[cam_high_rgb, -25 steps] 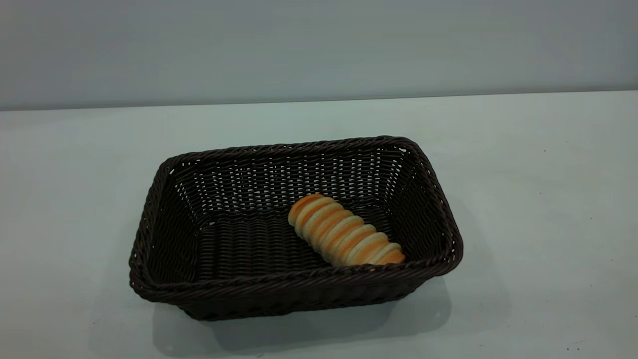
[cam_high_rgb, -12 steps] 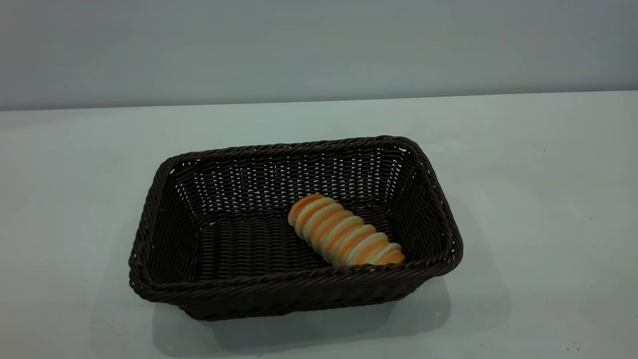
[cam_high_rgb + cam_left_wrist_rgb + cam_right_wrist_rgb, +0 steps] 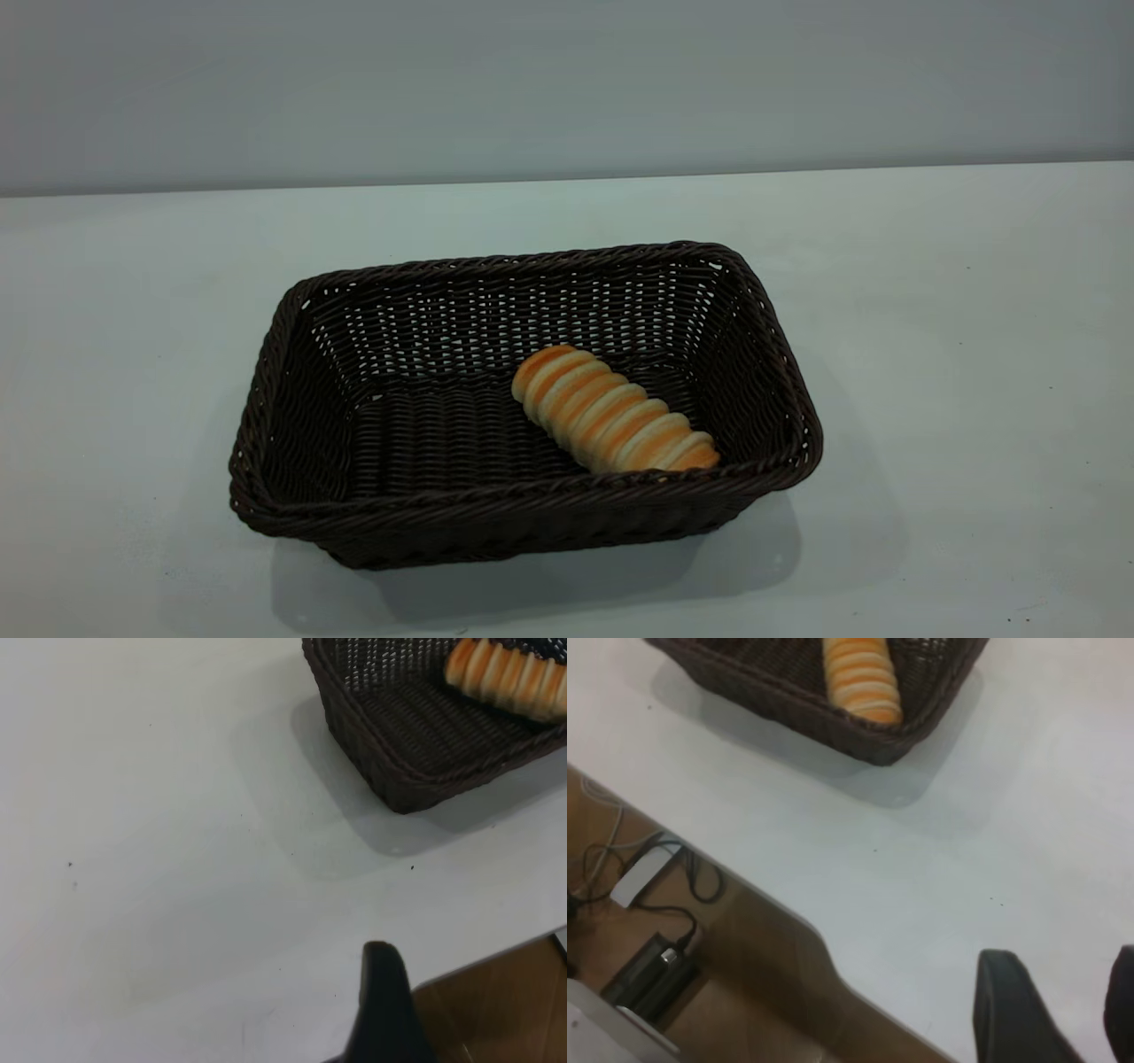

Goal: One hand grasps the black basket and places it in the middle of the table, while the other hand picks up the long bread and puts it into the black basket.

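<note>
My right gripper [image 3: 1059, 1010] hangs over the near edge of the table [image 3: 1028, 815], its two dark fingers [image 3: 1010, 1001] standing apart with nothing between them, well clear of the basket. My left gripper [image 3: 383, 1005] sits over the table's edge on the other side; only one dark finger [image 3: 383, 992] shows, so I cannot tell whether it is apart or together. Out from both, the black basket [image 3: 266, 416] rests flat in the middle of the table, seen from the exterior view, touched by neither gripper. Inside it the long bread [image 3: 611, 410] lies on the woven floor, set at a slant in the basket's right half, one rounded end near the front rim toward the right corner.
</note>
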Controlling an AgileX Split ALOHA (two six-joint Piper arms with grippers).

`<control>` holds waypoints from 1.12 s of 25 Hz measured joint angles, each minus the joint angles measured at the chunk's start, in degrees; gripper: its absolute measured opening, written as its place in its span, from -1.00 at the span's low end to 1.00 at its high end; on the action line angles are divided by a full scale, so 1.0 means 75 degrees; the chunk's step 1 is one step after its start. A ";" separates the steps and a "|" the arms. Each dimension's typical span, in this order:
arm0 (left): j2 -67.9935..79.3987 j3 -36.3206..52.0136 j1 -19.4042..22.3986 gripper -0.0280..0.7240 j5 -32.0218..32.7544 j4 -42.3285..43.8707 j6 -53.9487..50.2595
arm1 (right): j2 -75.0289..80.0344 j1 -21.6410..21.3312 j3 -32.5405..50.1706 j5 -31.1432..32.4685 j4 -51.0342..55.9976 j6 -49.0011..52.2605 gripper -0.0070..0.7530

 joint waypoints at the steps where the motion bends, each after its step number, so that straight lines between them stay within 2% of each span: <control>1: 0.0000 0.0000 0.0000 0.63 0.0000 0.0000 -0.0007 | 0.0000 0.0000 0.0000 -0.0006 0.0000 0.0029 -0.34; 22: 0.0000 0.0000 0.0011 0.63 0.0000 0.0017 0.0023 | 0.0000 -0.0055 0.0000 -0.0021 0.0005 0.0101 -0.34; 25: 0.0000 0.0000 0.0330 0.63 0.0000 0.0009 0.0023 | 0.0000 -0.0708 0.0000 -0.0021 0.0011 0.0101 -0.34; 28: 0.0000 0.0000 0.1091 0.63 0.0000 0.0009 0.0023 | 0.0000 -0.1742 0.0000 -0.0021 0.0020 0.0101 -0.34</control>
